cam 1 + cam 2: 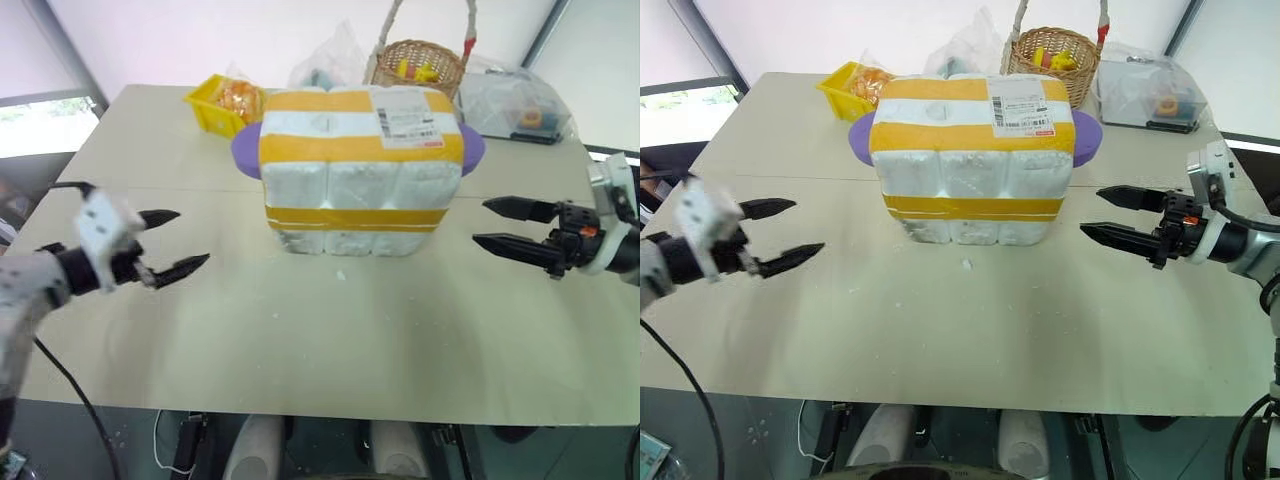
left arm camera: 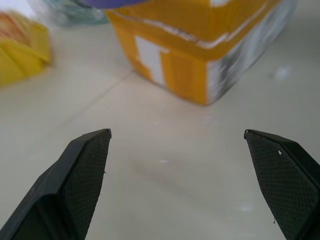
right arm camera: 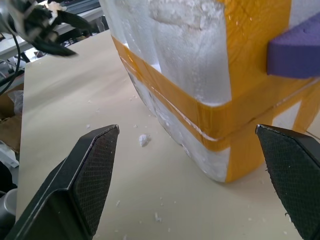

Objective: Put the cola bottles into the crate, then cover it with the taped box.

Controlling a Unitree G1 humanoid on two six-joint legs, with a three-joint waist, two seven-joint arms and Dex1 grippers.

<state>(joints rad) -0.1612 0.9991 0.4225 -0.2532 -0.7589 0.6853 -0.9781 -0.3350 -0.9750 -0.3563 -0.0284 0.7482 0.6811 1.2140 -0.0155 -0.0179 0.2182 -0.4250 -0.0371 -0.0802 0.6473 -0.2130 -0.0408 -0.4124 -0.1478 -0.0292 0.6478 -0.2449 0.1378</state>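
The taped box (image 1: 355,150) sits mid-table, set down directly on the tabletop, with a band of yellow tape just above its lower edge. No cola bottles are visible, nor is the crate, so I can't tell how far the task has come. The box is white styrofoam wrapped in wide yellow tape, with a shipping label on top and purple rounded ends sticking out left and right. It should be light and stiff, but crumbly: white flecks already dot the table (image 1: 330,340) in front of it. The tape looks slick, the bare foam grippier yet easy to dent. If it needs adjusting, I would take it from both sides at once, pressing on the taped bands or under the purple ends, gently.

The left gripper (image 1: 172,242) hovers to the left and nearer, fingers spread wide, nothing in them. The right gripper (image 1: 505,225) mirrors it on the right, likewise agape and empty, apart from the box.

Farther back stand a yellow bin (image 1: 222,103) and a wicker basket (image 1: 420,62).
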